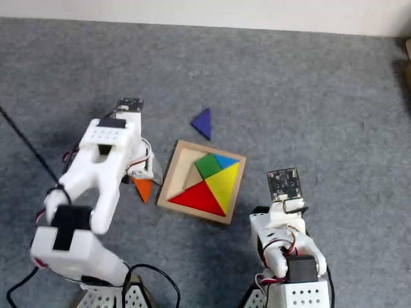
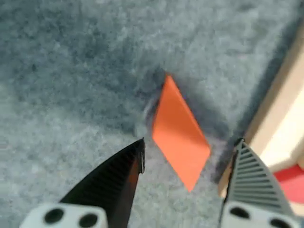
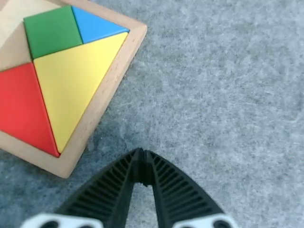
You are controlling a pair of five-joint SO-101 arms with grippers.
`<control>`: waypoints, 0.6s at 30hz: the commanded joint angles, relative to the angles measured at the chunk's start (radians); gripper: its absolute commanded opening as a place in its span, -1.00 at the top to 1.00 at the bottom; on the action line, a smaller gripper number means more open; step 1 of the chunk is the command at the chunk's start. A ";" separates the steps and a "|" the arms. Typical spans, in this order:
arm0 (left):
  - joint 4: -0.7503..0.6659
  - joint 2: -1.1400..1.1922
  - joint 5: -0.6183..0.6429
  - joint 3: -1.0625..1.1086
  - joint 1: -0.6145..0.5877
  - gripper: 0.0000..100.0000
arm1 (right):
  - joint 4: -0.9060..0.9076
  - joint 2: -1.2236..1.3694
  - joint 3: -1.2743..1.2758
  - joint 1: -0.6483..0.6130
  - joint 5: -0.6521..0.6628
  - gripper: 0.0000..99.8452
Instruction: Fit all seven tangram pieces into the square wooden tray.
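Note:
The square wooden tray (image 1: 170,172) lies mid-table holding a red triangle (image 1: 198,197), a yellow triangle (image 1: 225,183), a green square (image 1: 207,165) and a small blue triangle (image 1: 225,160). An orange parallelogram (image 2: 179,133) lies on the carpet just left of the tray, showing orange (image 1: 144,188) in the high view. My left gripper (image 2: 187,159) hangs open above it, one finger on each side. A dark blue triangle (image 1: 203,122) sits on the carpet beyond the tray. My right gripper (image 3: 142,166) is shut and empty, off the tray's (image 3: 102,107) right corner.
Grey carpet (image 1: 308,96) covers the table, with open room to the right and at the back. A pale wall strip (image 1: 257,13) runs along the far edge. Cables (image 1: 154,276) trail by the arm bases at the front.

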 commanded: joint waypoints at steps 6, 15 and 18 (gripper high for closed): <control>-0.020 0.142 0.101 -0.142 -0.012 0.44 | 0.005 -0.002 0.104 0.012 -0.003 0.99; -0.017 0.156 0.092 -0.156 -0.007 0.68 | 0.005 -0.002 0.104 0.012 -0.003 0.99; -0.014 0.151 0.092 -0.157 -0.007 0.69 | 0.005 -0.002 0.104 0.012 -0.003 0.99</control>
